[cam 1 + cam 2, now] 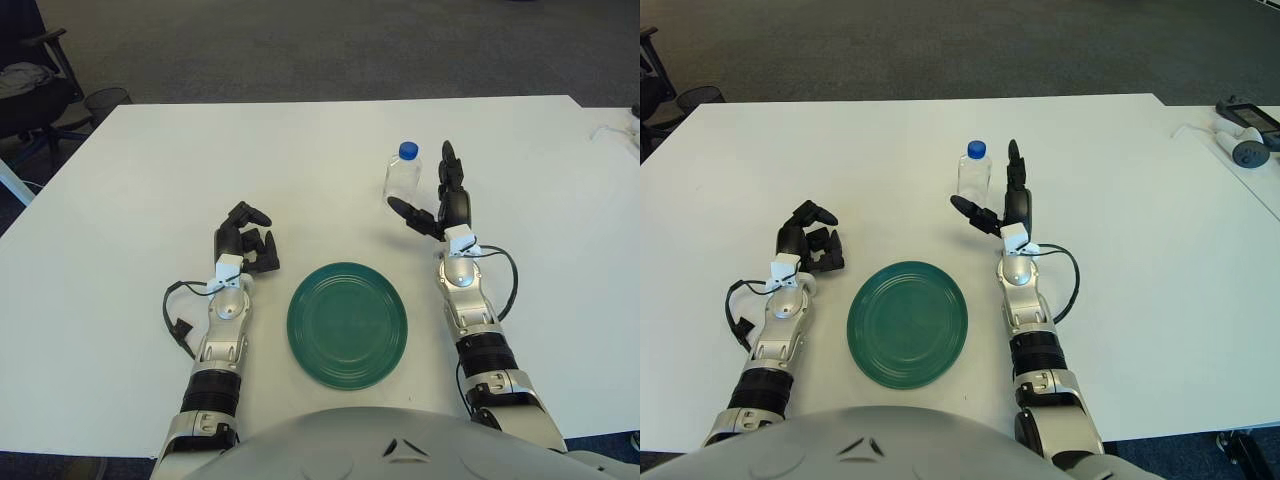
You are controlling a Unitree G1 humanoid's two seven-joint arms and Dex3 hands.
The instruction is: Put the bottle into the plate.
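A small clear bottle [402, 176] with a blue cap stands upright on the white table [150, 180], beyond the plate and to its right. The green plate [347, 324] lies near the table's front edge, between my two arms, with nothing on it. My right hand [437, 203] is just right of the bottle, fingers spread, thumb reaching toward the bottle's base; it holds nothing. My left hand [250, 240] shows left of the plate with its fingers curled and nothing in them.
An office chair [25, 90] and a wire bin [105, 100] stand off the table's far left corner. A white cable [612, 130] and a small device [1248, 150] lie at the far right edge.
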